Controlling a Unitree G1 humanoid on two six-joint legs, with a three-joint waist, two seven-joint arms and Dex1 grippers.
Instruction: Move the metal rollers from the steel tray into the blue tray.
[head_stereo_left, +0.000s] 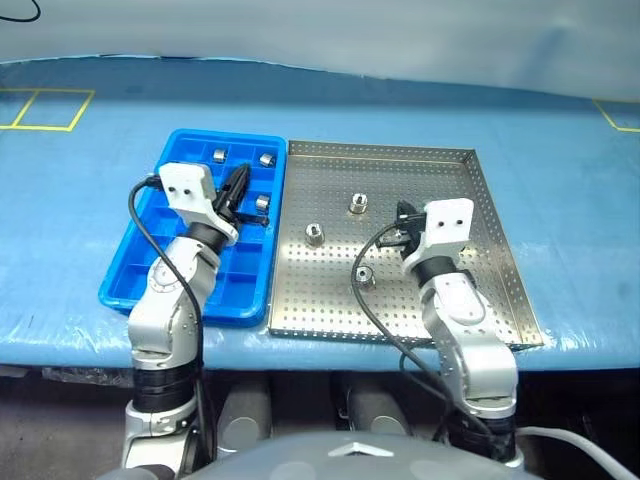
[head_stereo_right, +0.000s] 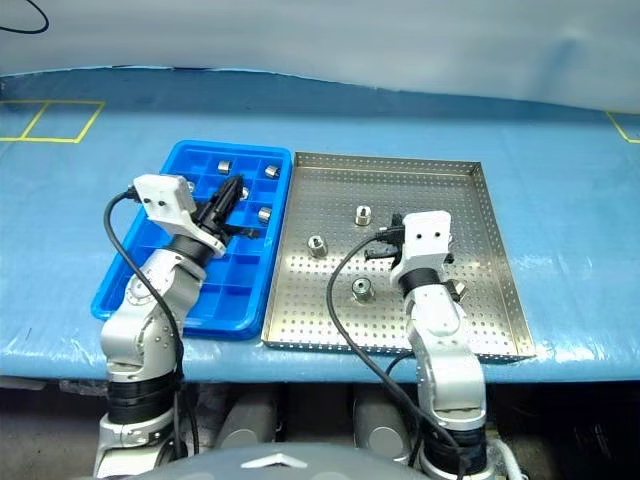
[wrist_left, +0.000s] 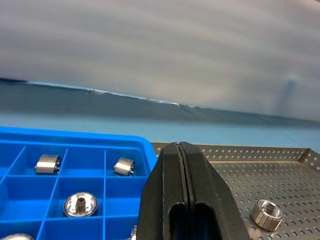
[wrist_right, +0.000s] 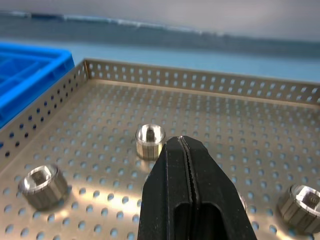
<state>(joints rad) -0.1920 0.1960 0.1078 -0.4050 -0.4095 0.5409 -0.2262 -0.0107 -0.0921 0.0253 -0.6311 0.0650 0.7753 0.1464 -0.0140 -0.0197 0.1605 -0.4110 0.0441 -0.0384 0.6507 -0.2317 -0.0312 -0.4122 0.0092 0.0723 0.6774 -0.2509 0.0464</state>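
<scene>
Currently both idle: left gripper (head_stereo_left: 238, 186) pressed together empty over blue tray (head_stereo_left: 130, 280) mid-left; right gripper (wrist_right: 181, 145) likewise over steel tray (head_stereo_left: 500, 290), metal rollers (head_stereo_left: 358, 204) awaiting pickup.

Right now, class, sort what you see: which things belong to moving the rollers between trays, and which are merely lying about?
Belongs to the job:
rollers
steel tray
blue tray
left claw, shut
right claw, shut

Lying about:
blue table cover
yellow tape lines

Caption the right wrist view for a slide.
Shut right tool above the steel tray, three metal rollers standing around it.
</scene>
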